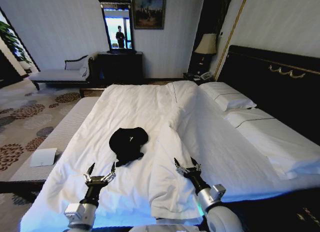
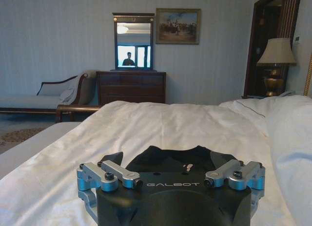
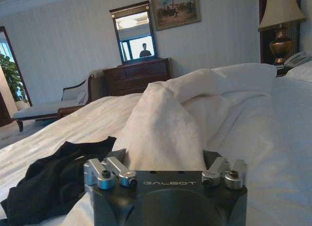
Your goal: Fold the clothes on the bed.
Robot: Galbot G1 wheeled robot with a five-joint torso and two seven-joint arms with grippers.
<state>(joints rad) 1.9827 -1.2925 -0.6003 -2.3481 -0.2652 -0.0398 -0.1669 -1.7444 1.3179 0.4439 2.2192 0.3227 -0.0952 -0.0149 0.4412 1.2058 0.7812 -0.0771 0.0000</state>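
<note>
Two claws are held released above the bed (image 1: 150,107): the left claw (image 1: 100,173) lies nearer the crumpled T-shirt (image 1: 128,142), just ahead of it; the right claw (image 1: 187,165) is kept over a duvet fold.

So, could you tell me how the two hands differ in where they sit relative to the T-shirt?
The left hand hovers just in front of the black T-shirt, facing it directly. The right hand sits off to the shirt's side, over a raised fold of the white duvet. Both are open and empty.
</note>
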